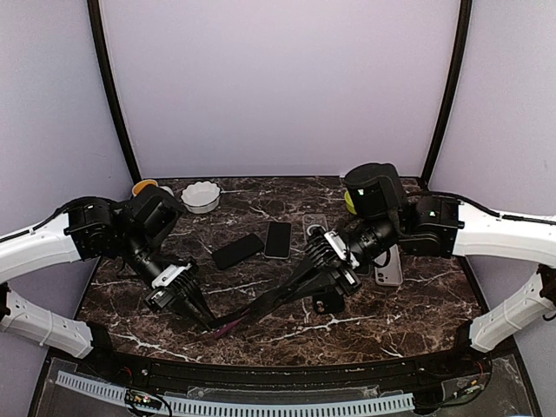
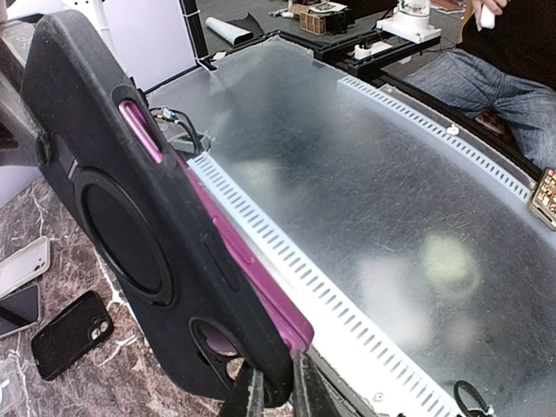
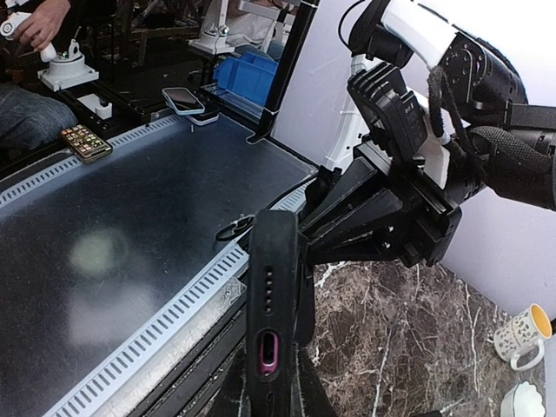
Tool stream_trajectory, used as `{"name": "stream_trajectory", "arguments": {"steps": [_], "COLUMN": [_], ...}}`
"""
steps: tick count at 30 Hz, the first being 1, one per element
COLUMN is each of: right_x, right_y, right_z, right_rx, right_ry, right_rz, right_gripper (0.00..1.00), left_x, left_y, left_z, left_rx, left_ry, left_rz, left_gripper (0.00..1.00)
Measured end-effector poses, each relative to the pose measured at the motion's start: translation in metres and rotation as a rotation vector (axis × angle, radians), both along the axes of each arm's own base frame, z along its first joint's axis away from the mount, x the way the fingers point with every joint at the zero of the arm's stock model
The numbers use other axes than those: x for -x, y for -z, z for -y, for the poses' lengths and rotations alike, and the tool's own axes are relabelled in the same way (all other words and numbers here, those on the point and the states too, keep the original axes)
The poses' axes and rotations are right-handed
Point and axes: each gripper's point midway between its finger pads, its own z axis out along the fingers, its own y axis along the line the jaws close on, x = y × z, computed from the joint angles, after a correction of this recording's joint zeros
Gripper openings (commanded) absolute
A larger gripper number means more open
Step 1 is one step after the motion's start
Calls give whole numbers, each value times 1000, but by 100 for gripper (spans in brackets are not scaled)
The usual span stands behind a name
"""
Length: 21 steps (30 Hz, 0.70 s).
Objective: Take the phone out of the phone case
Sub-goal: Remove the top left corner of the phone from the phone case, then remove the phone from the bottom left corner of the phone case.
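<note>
A black phone case [image 1: 261, 306] hangs above the front of the table, stretched between both grippers. The pink phone [image 2: 243, 261] sits inside it and shows along the case's [image 2: 122, 226] long edge and through its camera hole. My left gripper [image 2: 276, 393] is shut on the case's corner lip, right beside the phone's pink edge. My right gripper [image 3: 269, 395] is shut on the other end of the case [image 3: 274, 261], where the phone [image 3: 266, 354] shows pink through the port slot. From above, the left gripper [image 1: 208, 320] and right gripper [image 1: 295, 291] face each other.
Two dark phones [image 1: 237, 250] [image 1: 278, 239], a clear case [image 1: 314, 228] and a white case [image 1: 388, 268] lie on the marble table [image 1: 391, 321]. A white bowl [image 1: 201, 196] and a patterned mug [image 1: 143, 186] stand at the back left. A slotted metal rail [image 2: 330, 304] runs along the near edge.
</note>
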Motion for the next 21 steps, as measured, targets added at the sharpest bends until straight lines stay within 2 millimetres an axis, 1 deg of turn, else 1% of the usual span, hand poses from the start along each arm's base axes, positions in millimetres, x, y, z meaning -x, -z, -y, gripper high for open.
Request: {"name": "stream_trajectory", "arguments": {"steps": [2,3,4,5,6,7,8,9,10,12,15,19,21], "right_x": [-1,-2,-2,-3,-3,-3,-1,0,1,2,0,-2,-6], "right_y": [0,0,-1,-1,-2,-2,-1,0,1,1,3,9,13], "right_z": [-1,-1,-2,-2,-2,-1,0,0,1,2,4,13,16], "right_rx": [-3,-6,-11,-18,-27,-31,-36,-39,-43,-54,-68,-75,-84], "right_ry": [5,9,14,21,27,32,37,40,45,59,87,143,195], "right_rz": [8,13,19,27,36,41,49,55,63,78,96,93,96], "right_gripper": [0,0,0,0,0,0,0,0,0,0,0,0,0], "left_x": [-2,-2,-3,-4,-5,-6,-9,-11,-13,-17,-23,-29,-29], "left_y": [0,0,-1,-2,-3,-4,-7,-9,-10,-12,-14,-19,-23], "left_z": [-1,-1,-2,-3,-3,-4,-3,-3,-3,-2,-2,-6,-8], "left_rx": [0,0,1,3,5,14,27,38,51,71,98,142,164], "left_ry": [-9,-14,-20,-27,-38,-47,-67,-75,-88,-116,-161,-228,-254], "left_rz": [19,29,37,47,57,72,89,106,120,143,169,197,198], "left_gripper": [2,8,19,25,34,37,44,48,54,59,61,63,65]}}
